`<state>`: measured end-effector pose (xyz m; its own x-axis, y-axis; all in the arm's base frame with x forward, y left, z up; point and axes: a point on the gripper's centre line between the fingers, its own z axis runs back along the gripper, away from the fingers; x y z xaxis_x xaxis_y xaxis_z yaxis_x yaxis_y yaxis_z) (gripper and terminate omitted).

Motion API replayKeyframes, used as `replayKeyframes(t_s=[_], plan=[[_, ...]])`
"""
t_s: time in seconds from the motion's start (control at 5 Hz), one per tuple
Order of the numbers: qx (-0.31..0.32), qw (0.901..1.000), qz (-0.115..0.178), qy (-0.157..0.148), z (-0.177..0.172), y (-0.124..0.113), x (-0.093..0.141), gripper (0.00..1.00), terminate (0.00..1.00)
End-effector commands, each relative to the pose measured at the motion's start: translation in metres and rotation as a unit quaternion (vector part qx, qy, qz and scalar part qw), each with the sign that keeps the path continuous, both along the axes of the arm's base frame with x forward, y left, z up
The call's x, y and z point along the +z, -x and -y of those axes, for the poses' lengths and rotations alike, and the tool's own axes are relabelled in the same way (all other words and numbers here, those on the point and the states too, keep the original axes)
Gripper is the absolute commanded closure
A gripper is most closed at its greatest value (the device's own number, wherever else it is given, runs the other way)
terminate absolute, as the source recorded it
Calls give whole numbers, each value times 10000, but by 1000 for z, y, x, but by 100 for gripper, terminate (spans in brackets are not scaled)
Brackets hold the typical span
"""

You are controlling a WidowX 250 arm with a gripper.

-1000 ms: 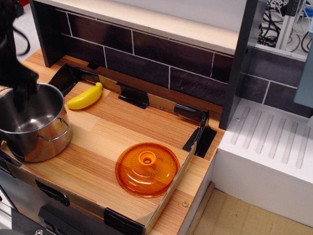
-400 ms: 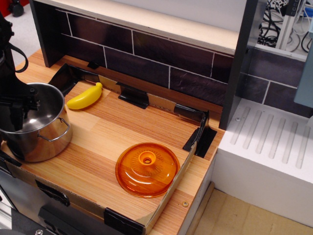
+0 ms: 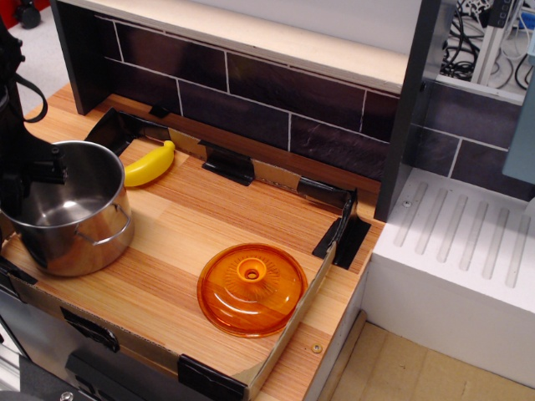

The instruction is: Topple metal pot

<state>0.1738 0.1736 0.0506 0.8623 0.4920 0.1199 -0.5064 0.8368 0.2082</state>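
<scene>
You are looking at a metal pot that is not yet toppled: it is sitting at the left front of the wooden counter, mouth facing up, with its shiny inside showing. It seems to be leaning slightly toward the right, so the tipping may be just starting, though that is a judgement and the lean is slight. Everything that counts is left: the pot needs to go over onto its side.

Its axis is running nearly vertical, opening upward. One wire handle is facing the front right.

The gripper is pressing at the pot's left rim, partly inside the mouth. Its jaws are dark and cut by the picture's edge, so you cannot tell whether they are apart or together.

The banana is lying just behind the pot, and the orange lid is resting well apart to the right.
</scene>
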Motion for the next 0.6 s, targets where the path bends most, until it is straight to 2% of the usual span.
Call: replayKeyframes(t_s=[0.0,0.2,0.4], plan=[[533,9959,217,-700,0,-11,34,100,0],[848,9885,254,-1228,9,-16,42,100,0],[819,9775,198,-1935,23,-19,45,100,0]])
